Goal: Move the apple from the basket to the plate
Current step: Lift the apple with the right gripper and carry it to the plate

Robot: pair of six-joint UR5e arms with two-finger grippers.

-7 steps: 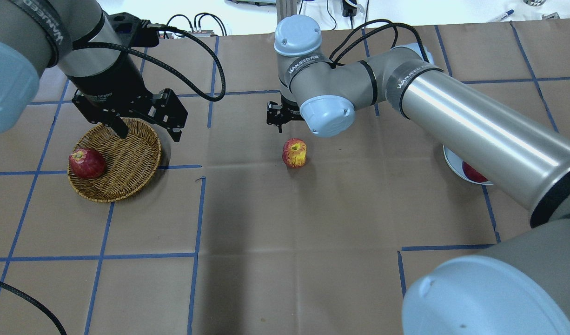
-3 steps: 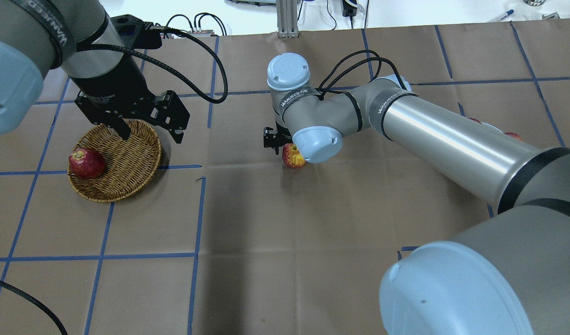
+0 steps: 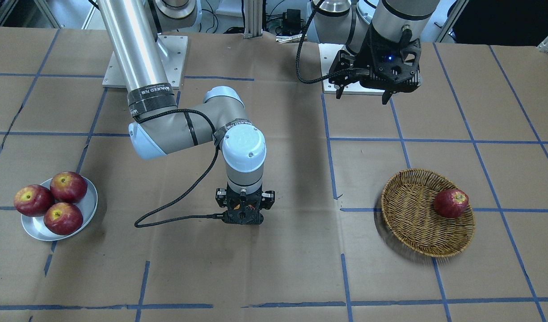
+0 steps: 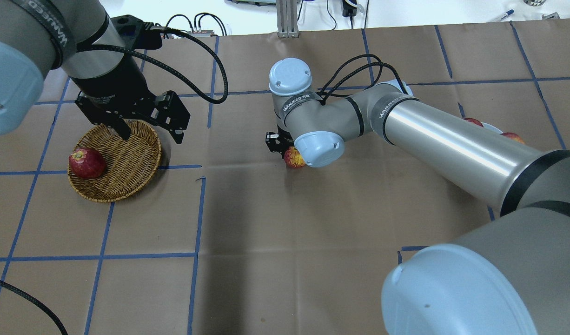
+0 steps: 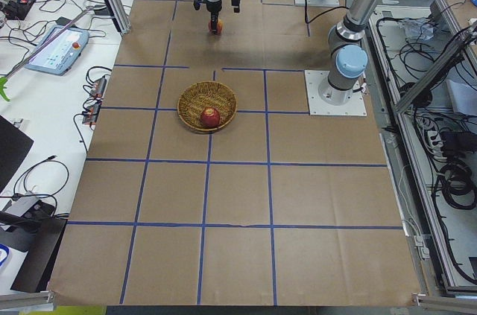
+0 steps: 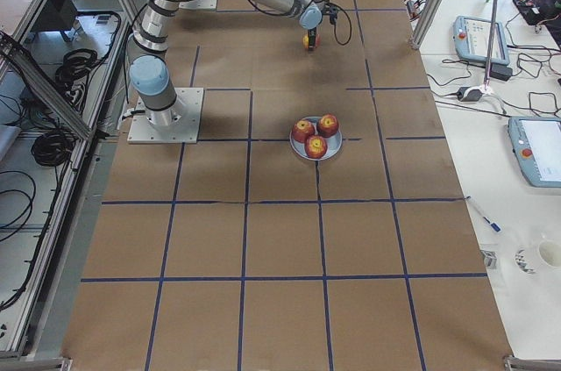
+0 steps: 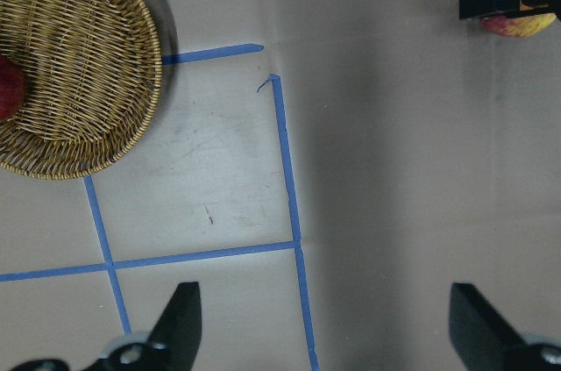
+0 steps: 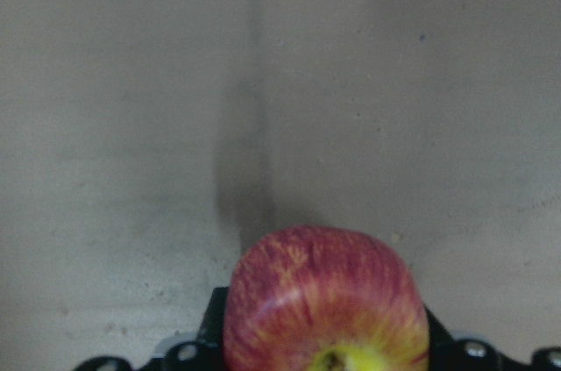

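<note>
Mid-desk, on the brown paper: the apple point(image 4: 290, 158) sits on the desk point(image 4: 289, 242), roughly halfway between the basket point(image 4: 127, 158) and the plate point(image 3: 35, 230), well apart from both. It is streaked pink-red, with its yellow stem hollow towards the right wrist camera point(image 8: 326, 301).

Right end effector point(image 3: 243, 217): pointing straight down, lowered over the apple. The right wrist view shows black finger parts on both sides of the fruit. I cannot tell whether the pads are pressing on the skin or only flanking it. The apple's underside looks to be on the paper.

Left end effector point(image 4: 149, 135): released, fingers spread wide with nothing between them. It hangs high above the desk beside the basket, nearer the robot, clear of the wicker. The left wrist view looks down on the basket edge, blue tape lines point(image 7: 285, 160) and, at upper right, the apple under the other arm's black fingers.

Basket: one dark red apple point(image 4: 86, 163) lies against the rim on the robot's left side.

Plate: three apples point(image 3: 62, 218) are packed together on it, touching, on the robot's right.
</note>
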